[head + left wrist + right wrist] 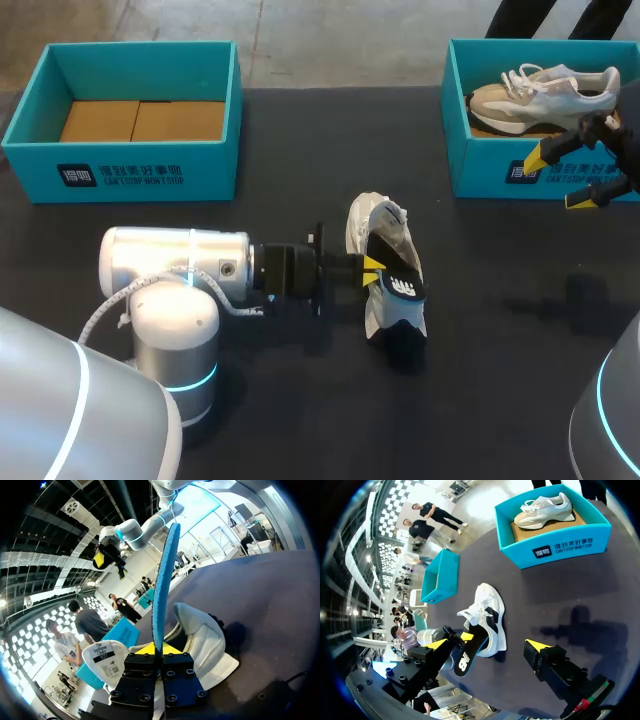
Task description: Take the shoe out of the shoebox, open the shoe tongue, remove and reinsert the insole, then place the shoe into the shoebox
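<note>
Between my left gripper's (372, 268) closed fingers sits the insole (397, 272), pinched on edge and rising beside the shoe (372, 222) just ahead, mid-bench (480, 350). My right gripper (562, 178) hangs wide open, holding nothing, just beside the right shoebox's (490, 160) front wall, well apart from the shoe.

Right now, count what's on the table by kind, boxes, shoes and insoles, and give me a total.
Teal cardboard shoeboxes: 2
Lace-up sneakers: 2
Blue-backed insole, gripped in the left claw: 1
Total: 5
</note>
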Robot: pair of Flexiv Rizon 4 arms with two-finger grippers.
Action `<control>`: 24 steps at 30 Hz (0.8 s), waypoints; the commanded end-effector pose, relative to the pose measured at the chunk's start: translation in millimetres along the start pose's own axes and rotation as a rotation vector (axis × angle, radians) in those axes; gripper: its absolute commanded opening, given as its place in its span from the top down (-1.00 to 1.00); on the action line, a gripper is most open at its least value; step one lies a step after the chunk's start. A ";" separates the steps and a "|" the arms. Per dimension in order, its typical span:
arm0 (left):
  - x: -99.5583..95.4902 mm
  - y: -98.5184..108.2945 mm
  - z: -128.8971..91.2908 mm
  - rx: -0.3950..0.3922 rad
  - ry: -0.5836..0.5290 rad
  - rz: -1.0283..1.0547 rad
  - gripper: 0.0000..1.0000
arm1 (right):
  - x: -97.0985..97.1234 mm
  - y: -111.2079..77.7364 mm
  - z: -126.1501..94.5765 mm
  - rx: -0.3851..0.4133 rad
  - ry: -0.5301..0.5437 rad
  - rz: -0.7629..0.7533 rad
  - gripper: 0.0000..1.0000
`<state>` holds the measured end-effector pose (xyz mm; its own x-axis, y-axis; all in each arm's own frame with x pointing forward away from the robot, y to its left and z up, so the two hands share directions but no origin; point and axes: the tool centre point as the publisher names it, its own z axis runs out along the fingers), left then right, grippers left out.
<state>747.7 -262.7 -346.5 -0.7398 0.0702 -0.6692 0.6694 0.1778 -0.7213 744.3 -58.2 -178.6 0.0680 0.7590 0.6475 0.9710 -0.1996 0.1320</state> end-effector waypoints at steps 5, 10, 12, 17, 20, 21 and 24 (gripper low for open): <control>-1.5 3.5 8.6 0.000 0.070 0.033 1.00 | 0.5 -0.5 0.4 -0.001 -0.004 0.002 -1.00; -0.5 5.3 11.0 -0.014 0.099 0.051 1.00 | 0.5 -0.5 0.4 -0.001 -0.004 0.002 -1.00; -0.9 7.5 9.9 -0.026 0.099 0.051 1.00 | 0.5 -0.5 0.4 -0.001 -0.004 0.002 -1.00; -2.4 6.9 5.8 -0.035 0.087 0.048 1.00 | 0.5 -0.5 0.4 -0.001 -0.004 0.002 -1.00; -1.2 5.9 3.5 -0.036 0.081 0.045 0.90 | 0.5 -0.5 0.4 -0.001 -0.004 0.002 -1.00; -0.6 4.8 2.8 -0.036 0.079 0.043 0.70 | 0.5 -0.5 0.4 -0.001 -0.004 0.002 -1.00; 0.8 0.8 1.1 -0.033 0.075 0.041 0.51 | 0.5 -0.5 0.4 -0.001 -0.004 0.002 -1.00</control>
<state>753.0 -266.2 -349.0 -0.7168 0.1564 -0.6795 0.6967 0.2014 -0.6885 744.3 -58.2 -178.6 0.0680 0.7590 0.6475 0.9709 -0.1996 0.1320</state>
